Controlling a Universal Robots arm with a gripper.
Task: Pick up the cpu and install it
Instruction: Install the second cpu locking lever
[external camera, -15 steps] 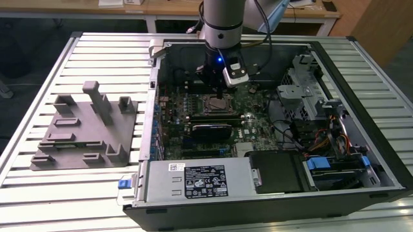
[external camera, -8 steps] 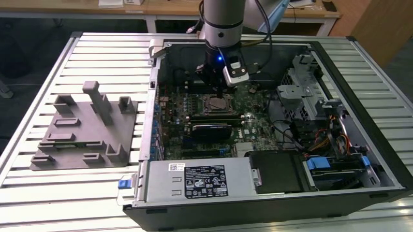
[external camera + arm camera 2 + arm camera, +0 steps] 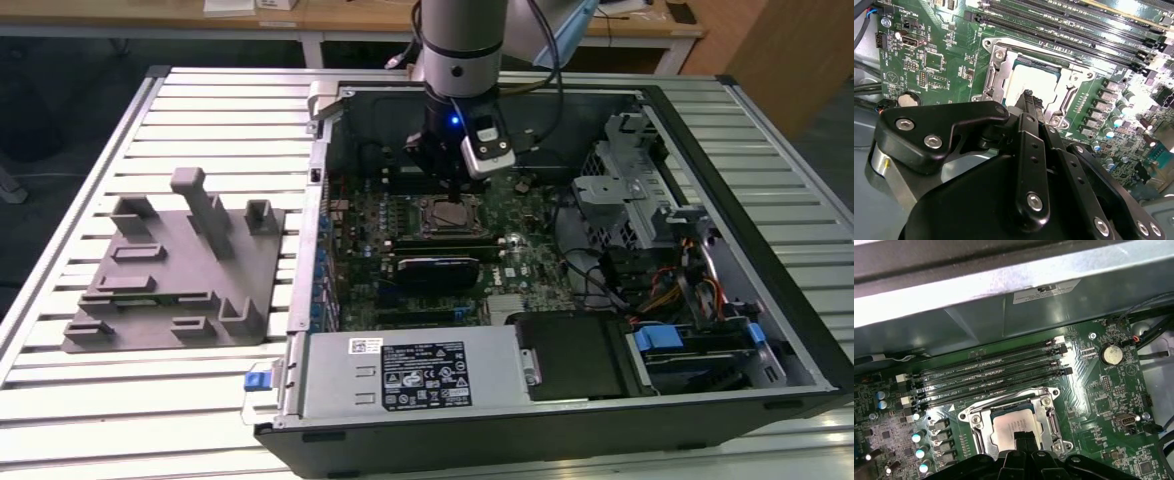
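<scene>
A: Gripper? Quick.

B: Gripper is down inside the open computer case, right over the CPU socket. In both wrist views the fingertips are drawn narrow, pressed together, with nothing between them.

A: And the cpu?

B: The cpu lies flat in the socket on the motherboard, silver top up, with the metal frame around it. The tips sit at or just over its top near one edge; I cannot tell whether they touch.

A: Where is that in the exterior view?

B: Cpu is a bit toward 11 o'clock from the case's middle. The arm comes in from 12.

A: Any labels or writing?

B: There is a white label with dark print on the case wall beyond the memory slots. A black-and-white sticker sits on the power supply at 6 o'clock in the case. Small white markings are on the board by the coin cell.

A: Anything else?

B: A grey moulded fixture stands on the slatted table, at 9 o'clock from the case and well apart from the gripper.
</scene>
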